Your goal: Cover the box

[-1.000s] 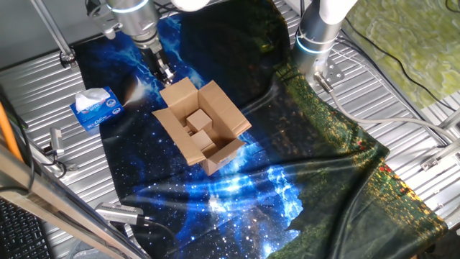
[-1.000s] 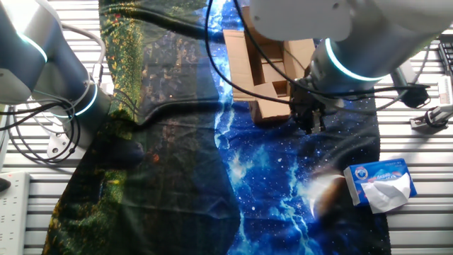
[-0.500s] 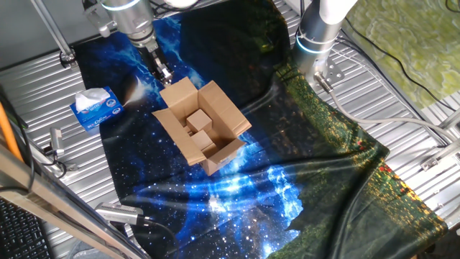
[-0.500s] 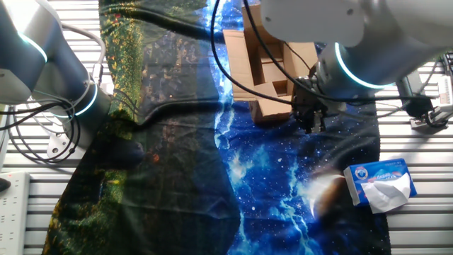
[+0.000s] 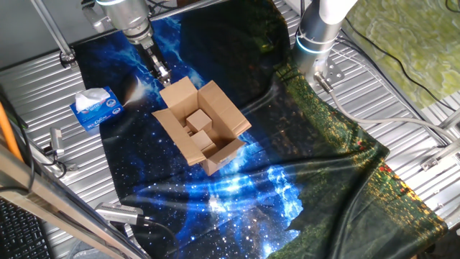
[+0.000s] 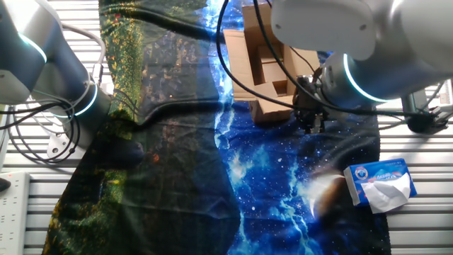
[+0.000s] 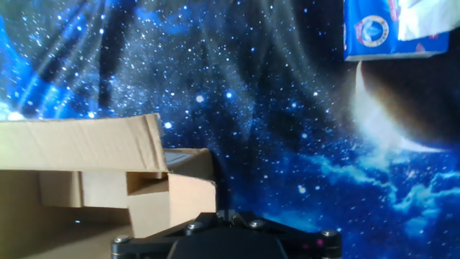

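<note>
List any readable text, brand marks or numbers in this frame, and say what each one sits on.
Tissue box: a round blue-and-white emblem on its face; any lettering is too blurred to read.
Tissue box in the fixed views: a printed white patch, too small to read.
Box: no legible print from these angles.
Starry cloth: picture only, no words.

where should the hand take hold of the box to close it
Judging by the pose, take the raised flap of the box on the hand's side, by its free top edge. It stands nearly upright, so come from outside and fold it inward over the opening.
</note>
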Tool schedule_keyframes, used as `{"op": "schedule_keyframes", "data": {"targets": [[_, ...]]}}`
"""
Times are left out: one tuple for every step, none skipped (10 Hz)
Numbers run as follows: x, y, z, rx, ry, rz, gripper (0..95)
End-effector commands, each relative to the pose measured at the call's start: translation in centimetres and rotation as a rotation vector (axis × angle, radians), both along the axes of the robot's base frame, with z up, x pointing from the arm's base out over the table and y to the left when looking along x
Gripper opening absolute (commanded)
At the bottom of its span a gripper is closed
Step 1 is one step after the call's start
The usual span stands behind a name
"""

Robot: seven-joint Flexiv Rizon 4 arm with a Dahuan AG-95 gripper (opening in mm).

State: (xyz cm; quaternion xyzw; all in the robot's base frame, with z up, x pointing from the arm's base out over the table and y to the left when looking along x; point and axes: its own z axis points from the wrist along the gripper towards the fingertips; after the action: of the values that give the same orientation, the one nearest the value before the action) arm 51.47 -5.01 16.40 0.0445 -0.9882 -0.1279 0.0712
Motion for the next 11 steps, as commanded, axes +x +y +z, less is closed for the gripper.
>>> {"op": "schedule_keyframes", "data": {"targets": [[0.0,0.3,0.3,0.022,0.019,-0.032,0.0],[0.0,0.4,0.5,0.042,0.027,-0.052,0.0],[0.0,0.4,0.7,0.062,0.035,-0.074,0.0],[-0.1,0.6,0.9,0.079,0.042,-0.094,0.0],[-0.1,0.8,1.1,0.086,0.046,-0.105,0.0],[-0.3,1.4,1.3,0.085,0.048,-0.115,0.0],[-0.6,2.0,1.3,0.080,0.048,-0.119,0.0],[-0.7,2.4,1.3,0.079,0.047,-0.123,0.0],[-0.8,2.8,1.3,0.076,0.048,-0.126,0.0],[-0.9,3.4,1.5,0.074,0.050,-0.135,0.0],[-1.0,3.8,1.6,0.072,0.051,-0.142,0.0]]}}
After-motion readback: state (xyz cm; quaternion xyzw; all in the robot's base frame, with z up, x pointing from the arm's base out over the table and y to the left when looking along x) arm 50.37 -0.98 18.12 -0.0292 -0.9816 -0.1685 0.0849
